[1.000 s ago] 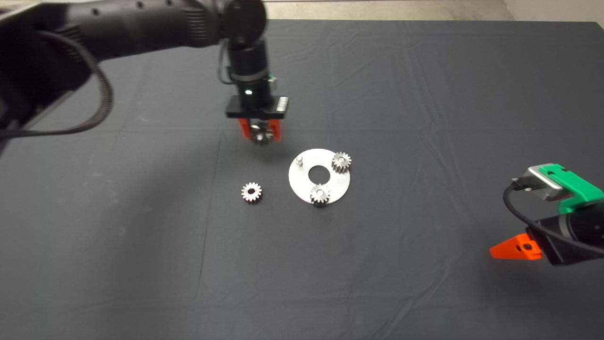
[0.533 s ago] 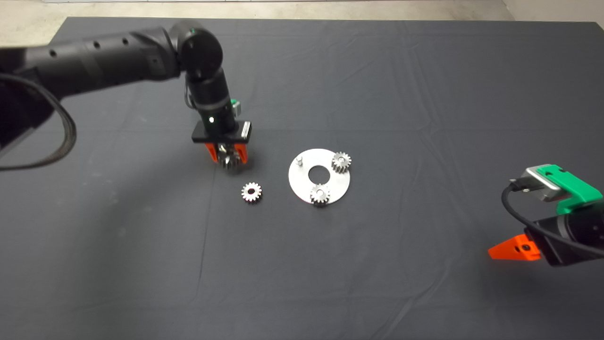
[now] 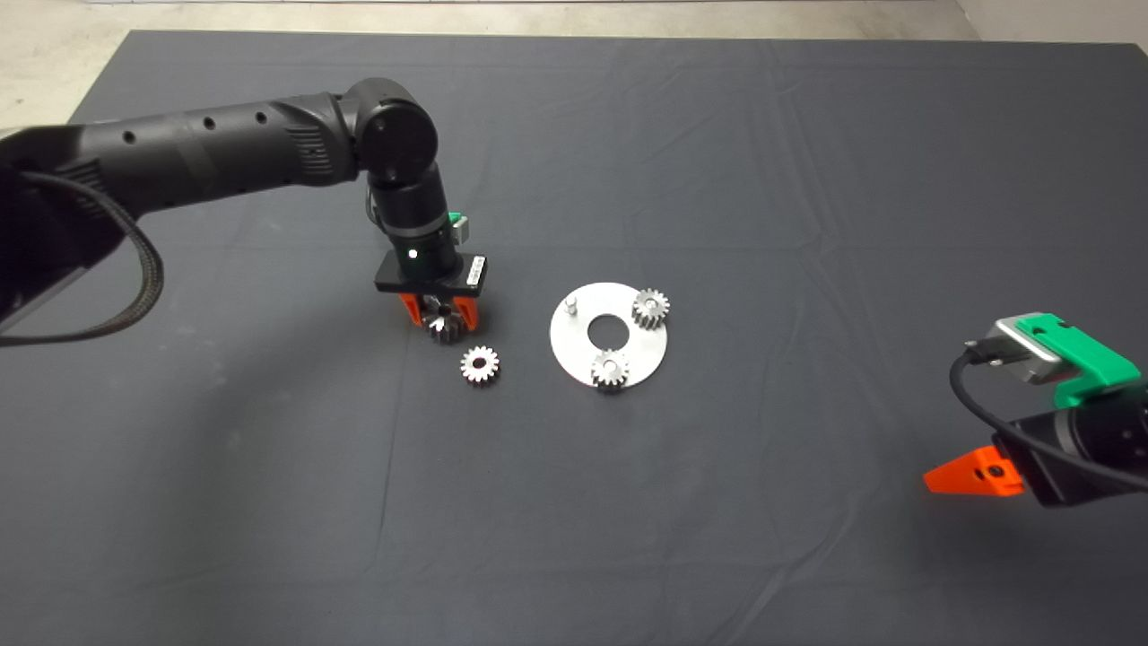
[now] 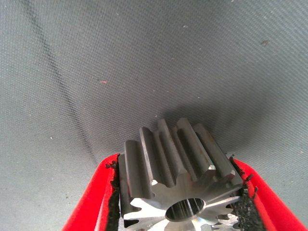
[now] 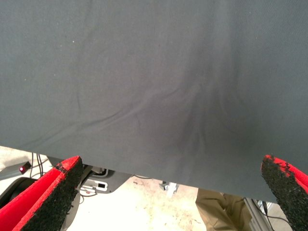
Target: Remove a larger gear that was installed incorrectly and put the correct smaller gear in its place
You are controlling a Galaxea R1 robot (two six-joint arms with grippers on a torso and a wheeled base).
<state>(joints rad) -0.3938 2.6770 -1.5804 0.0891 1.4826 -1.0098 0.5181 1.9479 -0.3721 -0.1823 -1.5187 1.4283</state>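
My left gripper [image 3: 439,323] is shut on the larger gear [image 3: 441,328], holding it low over the mat just up-left of the loose smaller gear [image 3: 480,365]. The left wrist view shows the thick gear [image 4: 180,173] clamped between the red fingers [image 4: 98,202], close above the cloth. The round silver plate [image 3: 574,354] lies right of them, with two small gears [image 3: 650,308] [image 3: 610,369] seated on it and one bare pin [image 3: 569,306]. My right gripper [image 3: 973,474] waits at the lower right edge, open and empty.
The dark mat [image 3: 717,502] covers the table, with floor beyond its far edge. The right wrist view shows the mat's edge, cables on the floor and a person's leg [image 5: 219,209] beyond it.
My left gripper has carried the larger gear left and down from near the plate, coming to rest low beside the loose smaller gear. The right arm has barely moved.
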